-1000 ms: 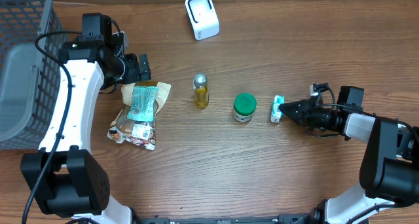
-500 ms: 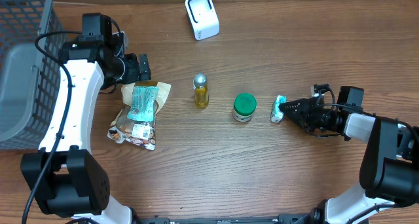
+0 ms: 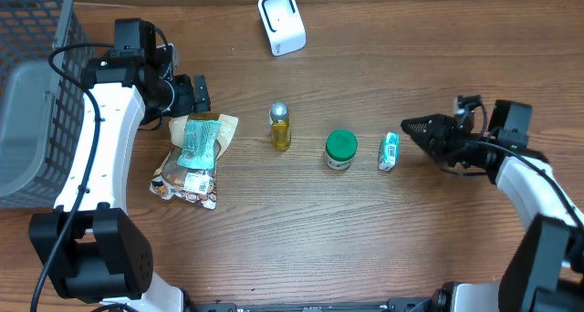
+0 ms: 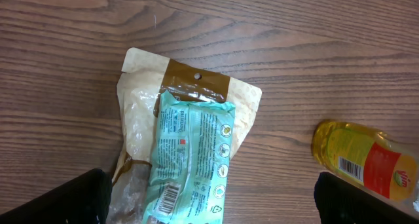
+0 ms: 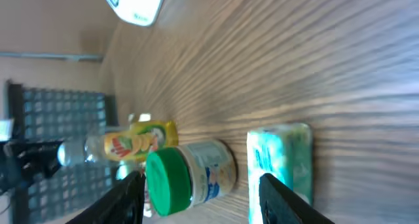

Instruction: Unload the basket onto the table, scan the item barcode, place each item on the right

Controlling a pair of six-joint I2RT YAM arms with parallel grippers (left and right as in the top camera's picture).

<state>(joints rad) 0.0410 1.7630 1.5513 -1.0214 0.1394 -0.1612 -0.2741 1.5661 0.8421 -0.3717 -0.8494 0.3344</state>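
A small teal packet (image 3: 390, 151) lies on the table right of a green-lidded jar (image 3: 340, 150). My right gripper (image 3: 411, 128) hovers just right of the packet, open, with nothing between its fingers. In the right wrist view the teal packet (image 5: 281, 155) and jar (image 5: 190, 175) sit ahead of the right gripper (image 5: 204, 201). My left gripper (image 3: 189, 95) is wide open above a teal snack pack (image 4: 190, 155) lying on a beige pouch (image 4: 141, 112); its barcode faces up. The white scanner (image 3: 281, 22) stands at the back.
A yellow bottle (image 3: 280, 127) stands left of the jar; the left wrist view catches it (image 4: 366, 162) at the right. A grey wire basket (image 3: 32, 84) fills the far left edge. Bare wood lies along the table's front.
My right gripper has gone from shut to open and drawn back to the right and away from the small teal packet it was touching. The left arm has not moved.
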